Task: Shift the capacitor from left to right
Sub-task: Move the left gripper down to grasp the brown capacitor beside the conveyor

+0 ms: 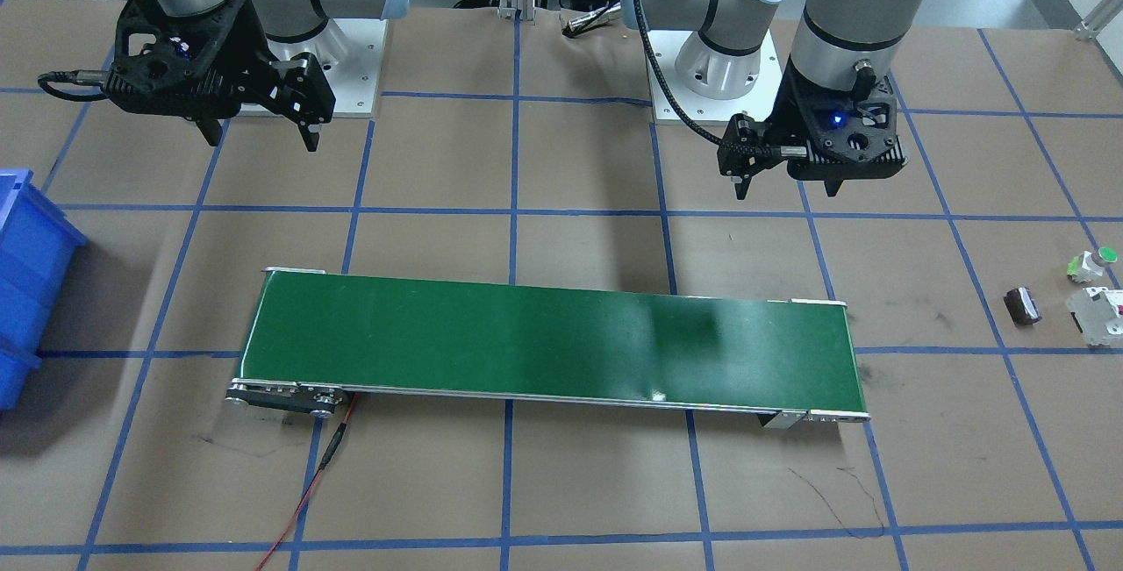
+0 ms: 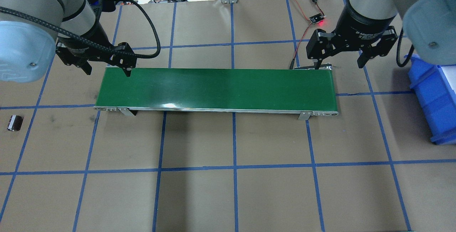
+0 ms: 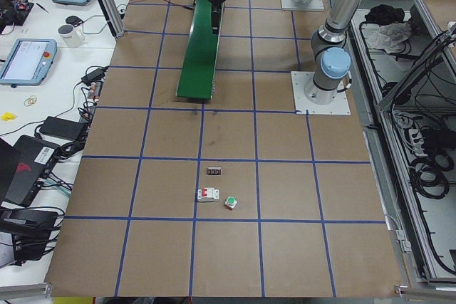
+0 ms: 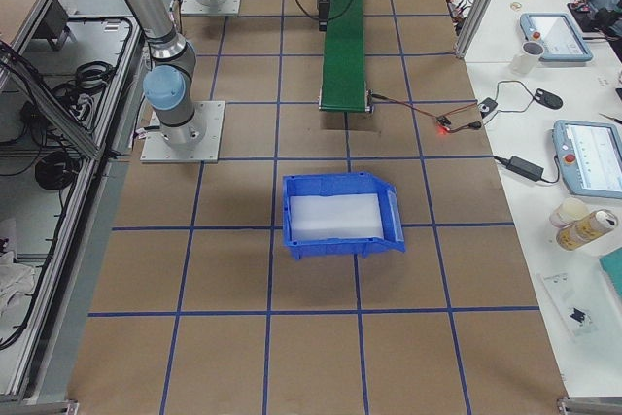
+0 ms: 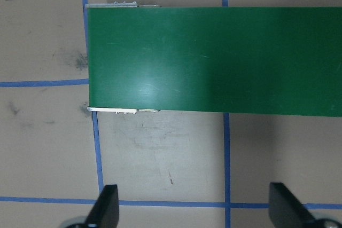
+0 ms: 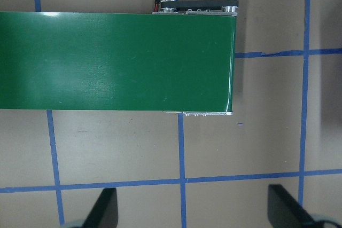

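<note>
The capacitor [image 1: 1022,306], a stubby black cylinder with pale stripes, lies on its side on the brown table, well off the conveyor's left-arm end. It also shows in the overhead view [image 2: 15,123] and the exterior left view [image 3: 214,171]. My left gripper [image 2: 107,72] is open and empty. It hovers over the back edge of that end of the green conveyor belt [image 2: 217,89], far from the capacitor. Its wrist view shows wide-spread fingertips [image 5: 107,206] and no capacitor. My right gripper [image 2: 338,64] is open and empty above the belt's other end.
A white boxy component with red marks [image 1: 1097,315] and a small white piece with a green cap [image 1: 1092,264] lie just beyond the capacitor. A blue bin [image 2: 433,96] stands past the belt's right-arm end. A red-black cable [image 1: 316,483] runs from the conveyor's motor end.
</note>
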Motion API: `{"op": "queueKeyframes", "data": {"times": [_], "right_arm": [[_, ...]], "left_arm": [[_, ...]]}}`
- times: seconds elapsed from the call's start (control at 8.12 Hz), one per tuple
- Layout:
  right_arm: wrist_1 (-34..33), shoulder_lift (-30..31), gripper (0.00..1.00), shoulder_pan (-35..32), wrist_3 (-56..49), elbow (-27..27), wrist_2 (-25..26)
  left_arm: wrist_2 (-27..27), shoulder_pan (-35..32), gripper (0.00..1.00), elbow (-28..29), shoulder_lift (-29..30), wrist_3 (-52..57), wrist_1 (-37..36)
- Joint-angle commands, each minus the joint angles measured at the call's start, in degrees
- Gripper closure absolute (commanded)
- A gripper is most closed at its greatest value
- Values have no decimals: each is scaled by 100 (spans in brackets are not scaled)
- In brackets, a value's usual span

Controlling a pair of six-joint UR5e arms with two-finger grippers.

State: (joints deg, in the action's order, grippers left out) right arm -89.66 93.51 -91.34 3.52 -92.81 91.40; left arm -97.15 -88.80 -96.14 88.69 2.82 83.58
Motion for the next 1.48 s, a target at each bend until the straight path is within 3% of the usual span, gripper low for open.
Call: {"op": "queueKeyframes", "data": {"times": [0.0,0.25,0.49,0.74,0.99,1.36], "right_arm": [[-8,18,0,-7,-9,0,-8],[-16,18,0,-7,-35,0,-43],[-34,18,0,2,-44,0,-43],[-52,18,0,-7,-88,0,-43],[-52,18,0,-7,-88,0,-43],[-52,18,0,2,-88,0,1]], "left_arm": [[-41,72,0,-10,-9,78,70],[-172,745,0,-37,8,349,-17],[-164,2271,0,-45,165,1497,-165],[-129,3312,0,-46,533,1808,-988],[-112,3762,0,-46,1270,2781,-2087],[38,4221,0,16,2465,3374,-2934]]}}
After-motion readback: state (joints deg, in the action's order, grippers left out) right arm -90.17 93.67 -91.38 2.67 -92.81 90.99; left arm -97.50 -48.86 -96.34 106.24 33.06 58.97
